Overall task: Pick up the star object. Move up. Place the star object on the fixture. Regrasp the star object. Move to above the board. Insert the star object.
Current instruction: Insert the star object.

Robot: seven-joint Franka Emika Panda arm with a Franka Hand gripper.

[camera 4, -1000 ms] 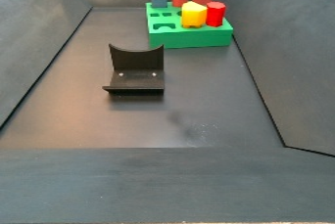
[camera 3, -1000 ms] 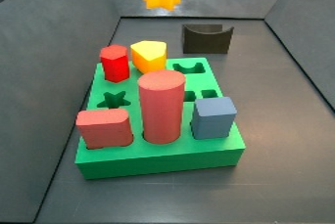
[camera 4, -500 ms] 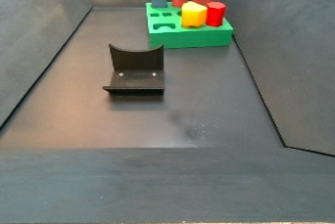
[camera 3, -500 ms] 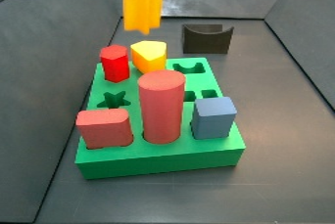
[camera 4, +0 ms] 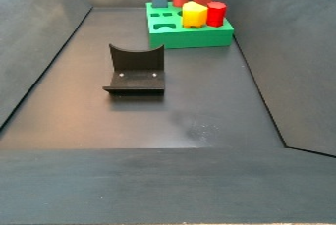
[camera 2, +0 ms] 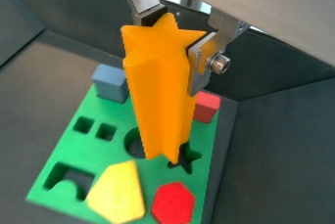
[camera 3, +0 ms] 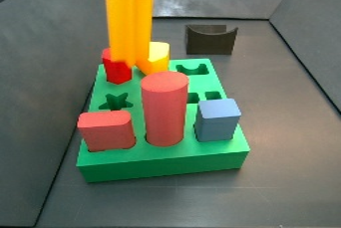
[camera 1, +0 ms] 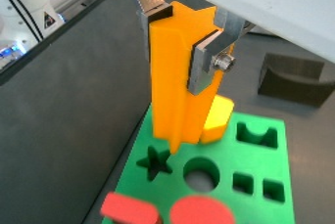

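The star object point(camera 1: 177, 86) point(camera 2: 160, 91) is an orange ridged prism held upright, and my gripper point(camera 1: 179, 37) point(camera 2: 174, 37) is shut on its upper end. In both wrist views its lower end hangs over the green board point(camera 1: 256, 159) point(camera 2: 66, 159), close above the star-shaped hole point(camera 1: 157, 161) point(camera 2: 187, 156). In a side view the star object point(camera 3: 130, 18) hangs over the board point(camera 3: 160, 164) at its rear left, apart from the hole point(camera 3: 118, 102); the gripper is out of frame there. The dark fixture point(camera 3: 210, 39) point(camera 4: 136, 69) stands empty on the floor.
On the board stand a red hexagonal peg point(camera 3: 118, 65), a yellow rounded-triangle peg point(camera 3: 155, 55), a tall red cylinder point(camera 3: 164, 108), a blue cube point(camera 3: 217, 118) and a red block point(camera 3: 104, 129). Sloped grey walls point(camera 4: 46, 62) enclose the floor.
The star object has moved down and to the left in the side view, from high near the back wall to over the board's rear left. The gripper has stayed shut on it.
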